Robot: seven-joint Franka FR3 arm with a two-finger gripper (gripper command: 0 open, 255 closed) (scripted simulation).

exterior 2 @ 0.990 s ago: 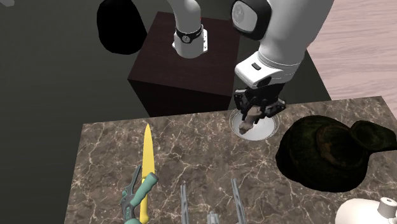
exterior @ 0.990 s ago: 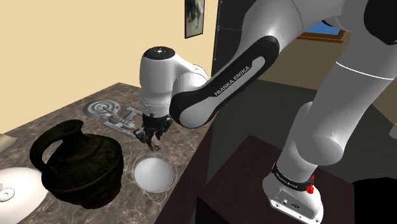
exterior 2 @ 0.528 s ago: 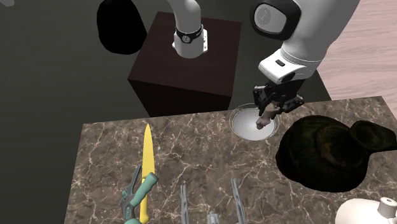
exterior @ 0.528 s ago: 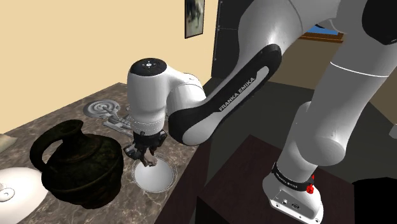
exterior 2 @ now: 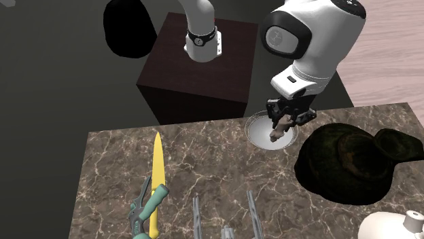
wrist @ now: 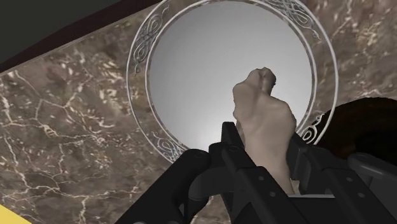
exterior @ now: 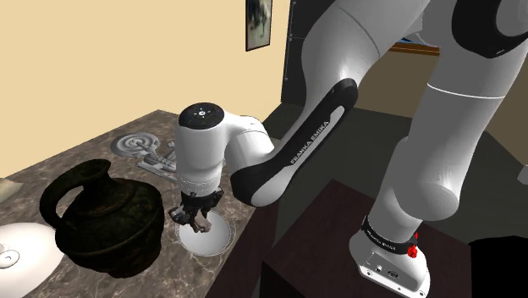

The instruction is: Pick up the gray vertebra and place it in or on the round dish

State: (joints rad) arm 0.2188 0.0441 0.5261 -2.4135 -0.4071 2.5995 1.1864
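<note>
I have the gripper (exterior: 196, 218) clamped on the vertebra (wrist: 261, 114), a lumpy, pale tan-grey bone. In the wrist view both black fingers (wrist: 236, 156) press against its sides, and its knobby end sticks out past the fingertips. The gripper points straight down.

Directly beneath the gripper is the round dish (wrist: 141, 57), shallow and grey-white with a scrolled pattern around its rim. The bone hangs over the inside of the dish, off-centre towards one side of the rim. In the second exterior view the lower tip of the vertebra (exterior 2: 277, 134) sits low over the dish (exterior 2: 253, 132). I cannot tell whether the tip touches the dish surface.

The dish lies on a brown marble counter (exterior 2: 204, 170), at its edge. A dark, squat jug (exterior: 101, 216) stands just beside the gripper, on the shoulder view's left of it. Beyond the jug, farther from the gripper, I see part of a white lid (exterior: 17, 254). A yellow knife (exterior 2: 157, 173) and teal-handled pliers (exterior 2: 146, 204) lie well apart from the gripper, on the second exterior view's left.
</note>
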